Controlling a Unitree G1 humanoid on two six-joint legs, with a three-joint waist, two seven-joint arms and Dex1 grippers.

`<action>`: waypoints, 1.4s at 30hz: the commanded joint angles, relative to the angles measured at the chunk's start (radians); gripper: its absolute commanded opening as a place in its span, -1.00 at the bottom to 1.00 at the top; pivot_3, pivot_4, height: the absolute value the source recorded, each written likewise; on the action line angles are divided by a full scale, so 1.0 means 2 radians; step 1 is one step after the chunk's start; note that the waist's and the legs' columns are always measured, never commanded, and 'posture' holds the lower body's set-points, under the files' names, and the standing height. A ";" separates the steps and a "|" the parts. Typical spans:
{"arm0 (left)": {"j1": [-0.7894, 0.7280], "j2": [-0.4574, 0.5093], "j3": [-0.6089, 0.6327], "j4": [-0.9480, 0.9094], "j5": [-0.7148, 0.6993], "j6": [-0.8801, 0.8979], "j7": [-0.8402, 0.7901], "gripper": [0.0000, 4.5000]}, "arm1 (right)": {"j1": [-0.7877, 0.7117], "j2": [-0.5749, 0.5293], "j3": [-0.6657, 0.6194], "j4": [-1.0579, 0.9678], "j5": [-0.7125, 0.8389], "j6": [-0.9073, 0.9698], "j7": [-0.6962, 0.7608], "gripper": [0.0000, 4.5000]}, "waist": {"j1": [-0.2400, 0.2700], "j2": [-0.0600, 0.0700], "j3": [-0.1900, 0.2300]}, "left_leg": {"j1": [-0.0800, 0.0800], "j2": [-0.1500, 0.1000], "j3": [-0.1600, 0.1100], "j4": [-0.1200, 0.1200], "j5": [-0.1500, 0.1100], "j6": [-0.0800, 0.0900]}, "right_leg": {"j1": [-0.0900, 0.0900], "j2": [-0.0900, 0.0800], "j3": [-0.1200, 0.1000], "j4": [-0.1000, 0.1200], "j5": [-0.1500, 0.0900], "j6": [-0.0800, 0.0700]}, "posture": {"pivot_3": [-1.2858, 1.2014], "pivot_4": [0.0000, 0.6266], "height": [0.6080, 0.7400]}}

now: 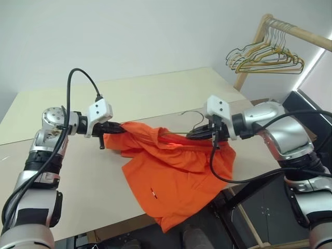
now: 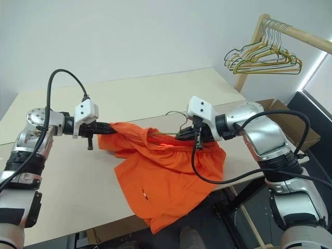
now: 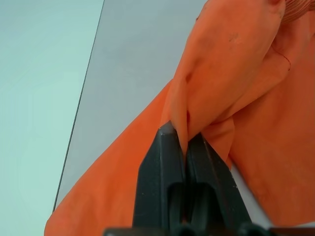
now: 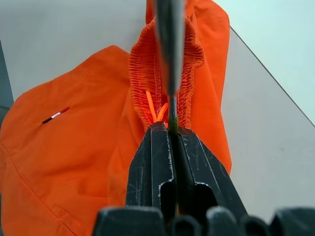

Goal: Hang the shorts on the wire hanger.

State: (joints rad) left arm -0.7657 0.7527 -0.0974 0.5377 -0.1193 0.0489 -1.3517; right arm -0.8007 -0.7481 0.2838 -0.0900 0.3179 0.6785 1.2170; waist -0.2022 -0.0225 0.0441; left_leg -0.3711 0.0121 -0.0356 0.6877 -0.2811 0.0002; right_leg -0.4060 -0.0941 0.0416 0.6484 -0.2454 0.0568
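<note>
The orange shorts [image 1: 176, 176] lie spread on the table, one leg drooping over its front edge. My left gripper [image 1: 111, 128] is shut on a fold of the shorts' cloth at their left end, and its fingers [image 3: 167, 162] pinch the orange cloth. My right gripper [image 1: 195, 134] is shut on the thin wire hanger [image 1: 193, 115], whose hook rises just behind it. In the right wrist view the hanger wire [image 4: 169, 44] runs from between my fingers [image 4: 152, 157] into the gathered waistband [image 4: 147, 64]. A small white tag [image 4: 55, 115] shows on the cloth.
The pale table [image 1: 155, 93] stretches behind and to the left of the shorts. A wooden clothes rail [image 1: 298, 30] at the upper right carries a bunch of gold and green hangers [image 1: 267, 58]. A brown cardboard box [image 2: 290, 127] sits past the table's right end.
</note>
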 commanded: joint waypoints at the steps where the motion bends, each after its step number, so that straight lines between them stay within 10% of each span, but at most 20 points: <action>1: 0.001 0.011 0.014 -0.016 -0.005 -0.002 0.003 -0.98 | -0.015 -0.006 -0.019 -0.005 0.006 0.003 0.004 -1.00 | 0.000 0.000 0.000 | 0.000 0.000 0.000 0.000 0.000 0.000 | 0.000 0.000 0.000 0.000 0.000 0.000 | -0.10 -1.00 1.00; 10: -0.003 0.003 0.000 -0.042 -0.009 0.027 -0.009 -0.71 | -0.050 0.002 -0.023 -0.012 0.038 0.040 0.011 -1.00 | -0.001 0.000 0.000 | 0.000 0.000 0.000 0.000 0.000 0.000 | 0.000 0.000 0.000 0.000 0.000 0.000 | -0.10 -1.00 1.00; 21: -0.007 0.049 0.030 -0.144 -0.100 0.029 -0.128 0.85 | -0.132 -0.011 0.007 0.020 0.039 0.101 0.061 -1.00 | -0.002 0.000 0.000 | 0.000 0.000 0.000 0.000 0.000 0.000 | -0.001 0.000 0.000 0.000 0.000 0.000 | -0.10 -1.00 1.00; 32: -0.057 -0.050 -0.046 -0.108 -0.026 0.025 -0.049 0.85 | -0.165 0.011 0.009 0.041 0.044 0.110 0.071 -1.00 | 0.000 0.000 0.000 | 0.000 0.000 0.000 0.001 0.000 0.000 | 0.000 0.000 0.000 0.000 0.000 0.000 | -0.10 -1.00 1.00; 42: -0.087 -0.074 -0.050 -0.053 -0.024 0.020 -0.073 -0.37 | -0.165 0.006 0.002 0.036 0.053 0.119 0.070 -1.00 | -0.006 0.000 0.000 | 0.000 0.000 0.000 0.000 0.000 0.000 | 0.000 0.000 0.000 0.000 0.000 0.000 | -0.13 -1.00 1.00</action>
State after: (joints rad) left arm -0.8977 0.6003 -0.2168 0.4361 -0.1530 0.0945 -1.4909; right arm -1.0948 -0.7243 0.3347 0.0040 0.4031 0.9078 1.3489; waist -0.2135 -0.0222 0.0443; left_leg -0.3718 0.0117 -0.0359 0.6885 -0.2813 0.0004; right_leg -0.4065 -0.0946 0.0418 0.6483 -0.2453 0.0570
